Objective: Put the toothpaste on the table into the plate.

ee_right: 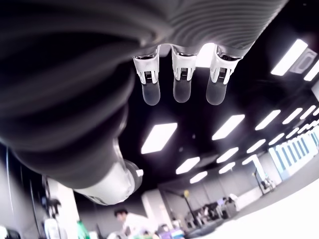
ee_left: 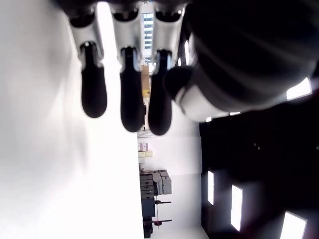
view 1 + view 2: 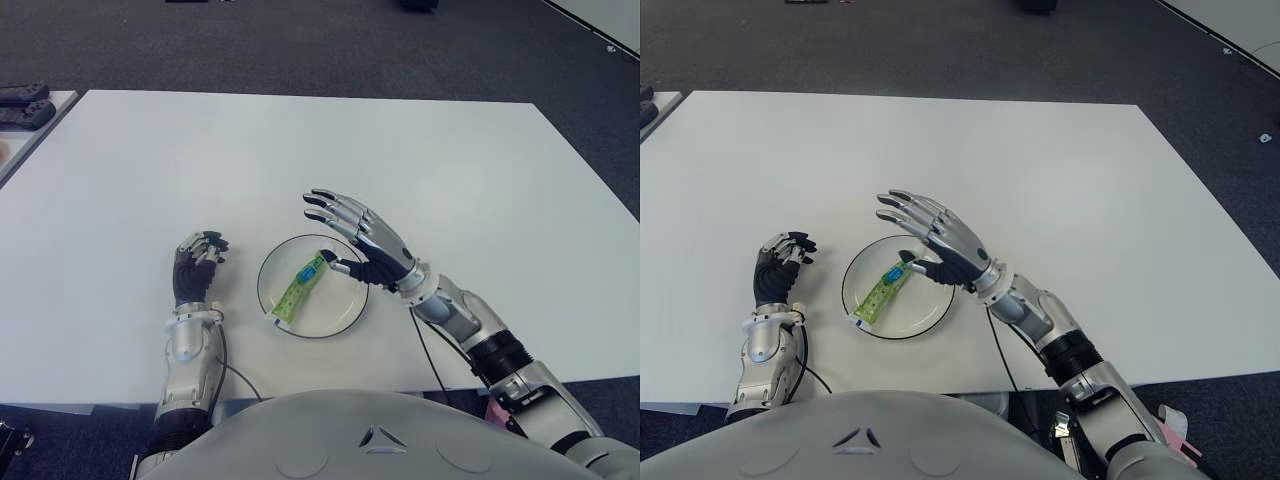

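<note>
Nearest you, the left hand (image 3: pixel 197 265) shows on the table (image 3: pixel 480 180) just left of the plate (image 3: pixel 338 318), fingers curled inward and holding nothing — idle. The plate is a shallow round white dish with a thin dark rim, glossy by the look of it. The toothpaste (image 3: pixel 301 285) already lies inside it: a slim green tube, lying diagonally, its blue-and-white end towards the far rim and its other end close to the near-left rim. The right hand (image 3: pixel 358 240) hovers over the plate's far-right side, fingers spread wide and gripping nothing, though its thumb tip sits very close to the tube's far end; you cannot tell whether they touch. That is your risk, as I judge it — if you pull the hand back low, the thumb could catch the tube and drag it over the rim, or knock the plate across the smooth matte white tabletop. Lift clear first. Beyond, the table is bare, with dark carpet behind it.
</note>
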